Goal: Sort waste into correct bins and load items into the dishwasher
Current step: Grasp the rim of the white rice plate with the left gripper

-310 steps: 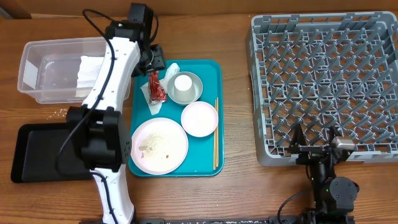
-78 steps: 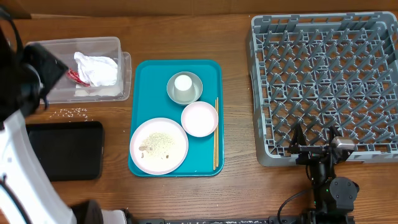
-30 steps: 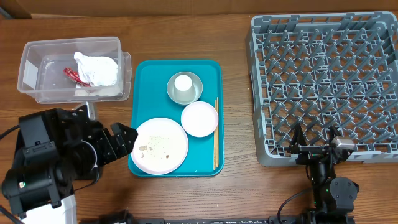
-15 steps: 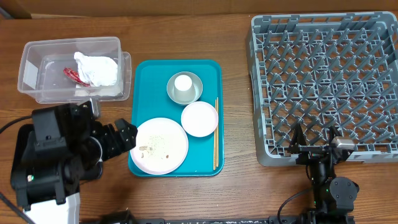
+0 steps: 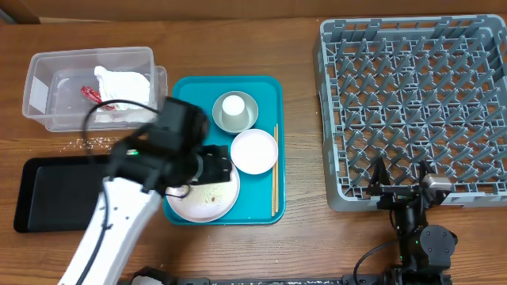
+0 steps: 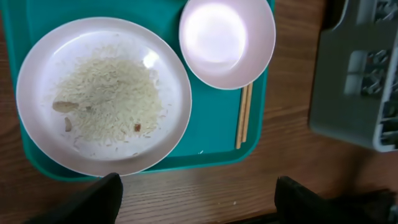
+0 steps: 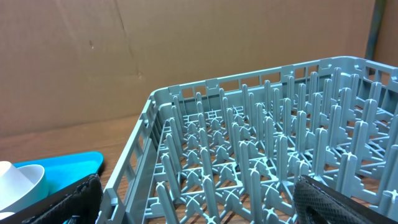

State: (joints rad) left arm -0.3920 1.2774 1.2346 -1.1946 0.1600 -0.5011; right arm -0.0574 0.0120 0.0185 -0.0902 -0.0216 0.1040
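Risk, nearest first: the plate (image 6: 102, 96) below my left gripper (image 6: 198, 202) carries loose rice (image 6: 109, 102) and a few brown scraps. If I pinch its thin rim and tilt it before it is over the black tray (image 5: 47, 198), grains will likely slide onto the teal tray (image 6: 211, 152) or the wood. A skidding finger could shove the plate into the dish (image 6: 227, 40) just beside it, and that could roll the chopsticks (image 6: 244, 115).

Farther off, the cup (image 5: 233, 105) sits in the bowl (image 5: 247, 119). The napkin (image 5: 123, 85) and wrapper (image 5: 89, 93) lie in the tub (image 5: 40, 95).

Pose: my left arm reaches in from the near-left, wrist facing down over the plate, 2 fingers wide apart, holding nothing. My right gripper (image 7: 205, 208) sits low at the near edge of the rack (image 7: 249, 162), fingers apart and holding nothing.
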